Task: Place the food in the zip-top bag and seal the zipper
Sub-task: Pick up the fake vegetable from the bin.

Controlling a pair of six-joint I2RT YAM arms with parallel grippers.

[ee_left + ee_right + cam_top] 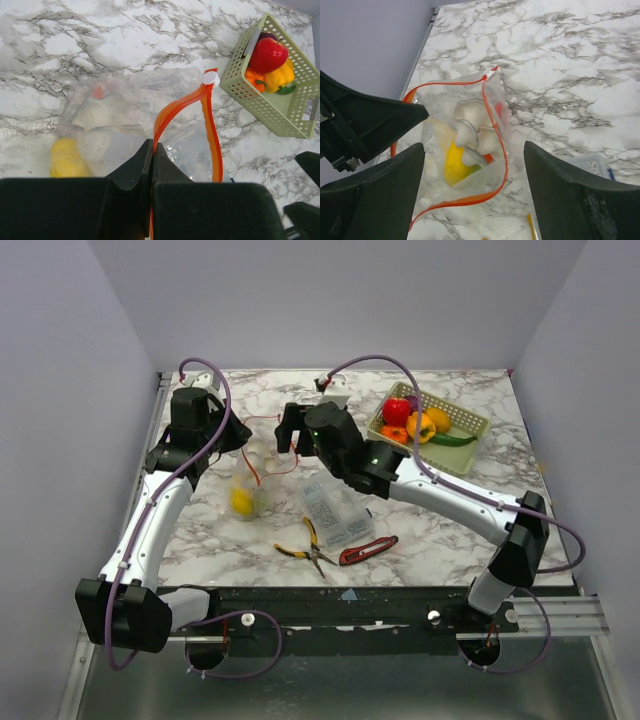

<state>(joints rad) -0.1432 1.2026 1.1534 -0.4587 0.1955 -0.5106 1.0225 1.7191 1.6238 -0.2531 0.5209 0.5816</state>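
Observation:
The zip-top bag (255, 478) lies left of centre, its mouth gaping open. Its orange-red zipper (176, 106) loops up to a white slider (210, 78). My left gripper (152, 148) is shut on one side of the zipper strip and holds it up. My right gripper (474, 150) is open and empty, hovering over the bag's mouth (470, 150). Inside the bag are a yellow fruit (451, 161), some pale pieces (470, 122) and a bit of red. More food, a red pepper (397, 410) with orange, yellow, green and purple pieces, sits in the green basket (470, 423).
A rigid clear compartment box (337, 510) lies right of the bag. Yellow-handled pliers (298, 552) and a red-handled tool (368, 550) lie near the front edge. The basket also shows in the left wrist view (285, 120).

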